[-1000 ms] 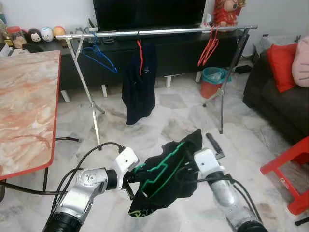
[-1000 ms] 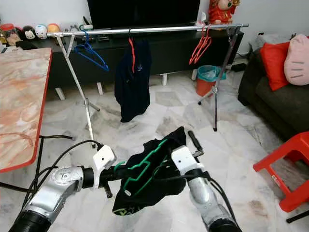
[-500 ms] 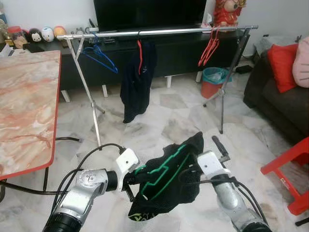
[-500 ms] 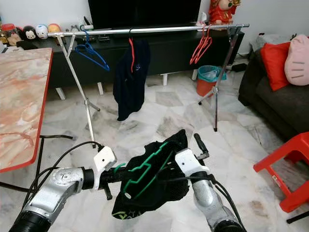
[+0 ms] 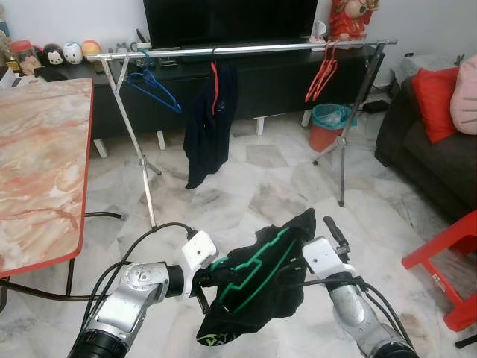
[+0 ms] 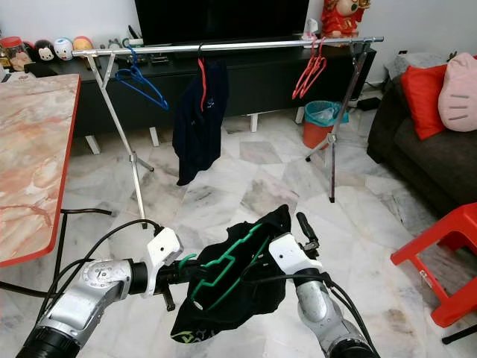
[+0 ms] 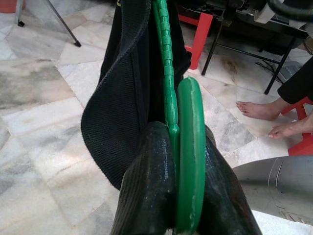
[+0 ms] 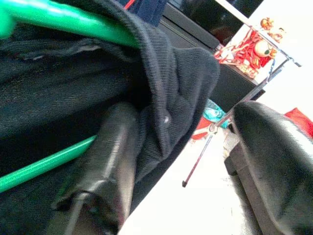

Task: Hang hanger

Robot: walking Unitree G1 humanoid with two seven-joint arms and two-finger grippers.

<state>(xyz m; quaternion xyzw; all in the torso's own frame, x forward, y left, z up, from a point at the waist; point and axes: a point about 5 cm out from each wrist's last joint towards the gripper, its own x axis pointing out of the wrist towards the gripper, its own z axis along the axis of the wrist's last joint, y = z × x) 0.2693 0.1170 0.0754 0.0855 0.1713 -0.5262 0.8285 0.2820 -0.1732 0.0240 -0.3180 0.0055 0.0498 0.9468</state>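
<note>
- The left gripper [image 7: 183, 215] has its two black fingers pressed together on the hook of the green hanger [image 5: 250, 262], which runs straight out from between the fingertips; that pinch looks firm.
- The black garment [image 5: 257, 287] is draped over that hanger and sags below both grippers, low over the marble floor [image 5: 223, 201].
- The right gripper [image 8: 186, 161] stands spread: one finger lies against the cloth beside the hanger's far shoulder, the other points free into the air, so it props rather than grips.
- The clothes rail [image 5: 246, 48] lies well ahead of both grippers and above them, in front of the black TV cabinet [image 5: 283, 86].
- On the rail I can see a blue hanger [image 5: 153, 86], a dark shirt [image 5: 209, 123] on a red hanger, and a bunch of red hangers [image 5: 322, 74].
- To my eye the best slot is the bare stretch between the dark shirt and the red bunch, ahead and slightly right of the grippers.
- Doing it well means walking closer first, since the rail seems out of reach from here.
- The hook should be raised above the rail with its opening turned downward, then lowered on, keeping the left pinch shut until the weight sits.
- The right gripper ought to keep the shoulder level, or the cloth may slide off.
- A person's bare feet [image 7: 266, 120] stand close behind the left gripper; worth minding on any backward swing.
</note>
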